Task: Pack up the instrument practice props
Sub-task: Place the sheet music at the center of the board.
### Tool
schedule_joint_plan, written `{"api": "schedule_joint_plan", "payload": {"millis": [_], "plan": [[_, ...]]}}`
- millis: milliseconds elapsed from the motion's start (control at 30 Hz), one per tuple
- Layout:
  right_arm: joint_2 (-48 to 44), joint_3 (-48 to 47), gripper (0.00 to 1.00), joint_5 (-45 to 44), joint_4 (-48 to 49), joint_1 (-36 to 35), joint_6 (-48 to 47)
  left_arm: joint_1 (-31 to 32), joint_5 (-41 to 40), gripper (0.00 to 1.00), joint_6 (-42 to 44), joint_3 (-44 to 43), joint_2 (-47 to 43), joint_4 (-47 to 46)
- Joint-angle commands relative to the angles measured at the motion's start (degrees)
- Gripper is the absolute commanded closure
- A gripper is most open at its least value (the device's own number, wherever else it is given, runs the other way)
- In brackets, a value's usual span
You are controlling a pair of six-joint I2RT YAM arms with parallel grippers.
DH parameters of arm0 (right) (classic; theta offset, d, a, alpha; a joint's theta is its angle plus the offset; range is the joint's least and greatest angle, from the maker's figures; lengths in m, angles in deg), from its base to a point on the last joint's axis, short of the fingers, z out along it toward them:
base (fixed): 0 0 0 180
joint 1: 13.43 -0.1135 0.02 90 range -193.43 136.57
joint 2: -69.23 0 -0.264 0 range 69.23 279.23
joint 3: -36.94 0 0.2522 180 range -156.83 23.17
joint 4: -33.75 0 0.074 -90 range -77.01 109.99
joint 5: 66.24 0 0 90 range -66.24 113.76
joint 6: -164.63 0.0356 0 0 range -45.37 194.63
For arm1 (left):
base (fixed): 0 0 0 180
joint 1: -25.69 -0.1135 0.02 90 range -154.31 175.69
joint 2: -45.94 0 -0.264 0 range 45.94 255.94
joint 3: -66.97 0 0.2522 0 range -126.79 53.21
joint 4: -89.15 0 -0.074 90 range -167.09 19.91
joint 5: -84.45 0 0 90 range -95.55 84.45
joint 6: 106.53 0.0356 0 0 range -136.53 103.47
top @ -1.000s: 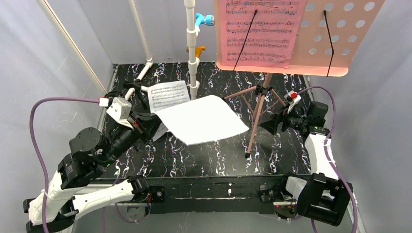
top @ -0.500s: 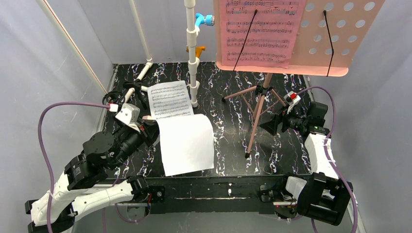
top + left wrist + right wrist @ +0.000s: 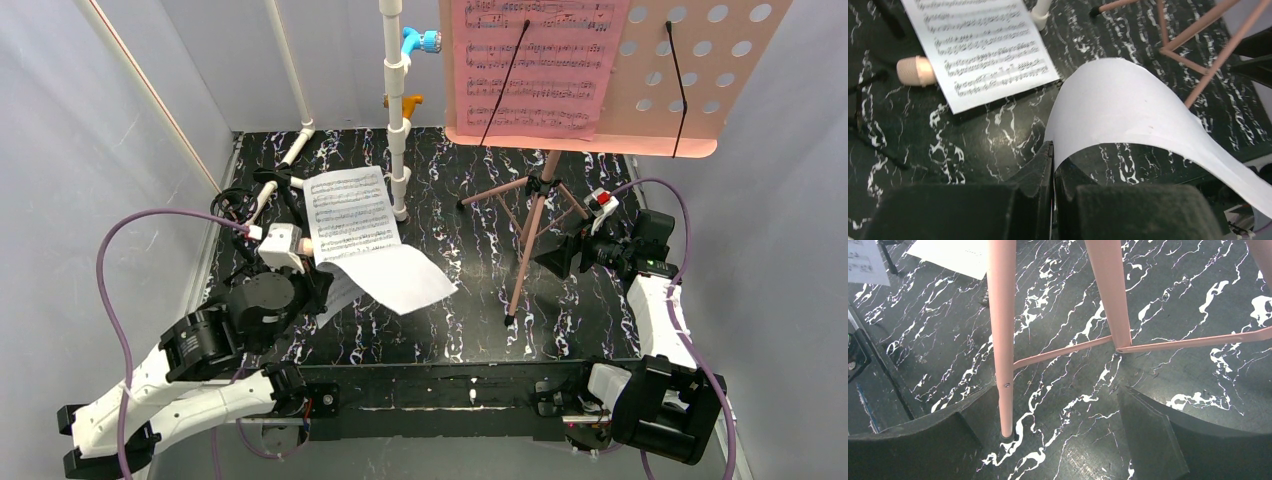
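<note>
**Left grips sheet music page; right open by stand**

Your left gripper [image 3: 1053,152] has its jaws pinched on the edge of the sheet music page, blank back up [image 3: 1128,107], which arches over the table [image 3: 480,300] beside the other page [image 3: 350,212]. Your right gripper [image 3: 1053,407] is spread and empty, facing the pink music stand [image 3: 535,225] legs.

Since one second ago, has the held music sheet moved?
Yes. The music sheet, pinched in the left gripper, has swung left, away from the stand leg.

A black, white-veined table [image 3: 480,322] carries an upright white pipe frame [image 3: 398,130] at twelve o'clock, its blue fitting [image 3: 422,41] and orange fitting [image 3: 409,101] pointing toward three o'clock.
</note>
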Motion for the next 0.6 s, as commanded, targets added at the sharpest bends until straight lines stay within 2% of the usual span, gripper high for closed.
{"api": "schedule_joint_plan", "payload": {"millis": [0,100,300,567], "plan": [[0.04,-1.4,0.02,-0.11,0.04,0.29,-0.81,-0.59,-5.61,1.0,-11.43,0.34,3.12,7.27],[0.0,-1.48,0.02,-0.34,-0.09,0.29,-0.96,-3.41,-2.76,1.0,-12.43,2.03,3.7,5.4],[-0.74,-1.4,0.02,-1.07,-0.4,0.29,-1.41,-15.83,10.42,1.0,-14.03,7.29,0.9,0.14],[-0.64,-1.49,0.02,-1.07,-0.49,0.29,-1.51,-19.83,12.19,1.0,-15.73,6.91,1.21,-0.91]]}}
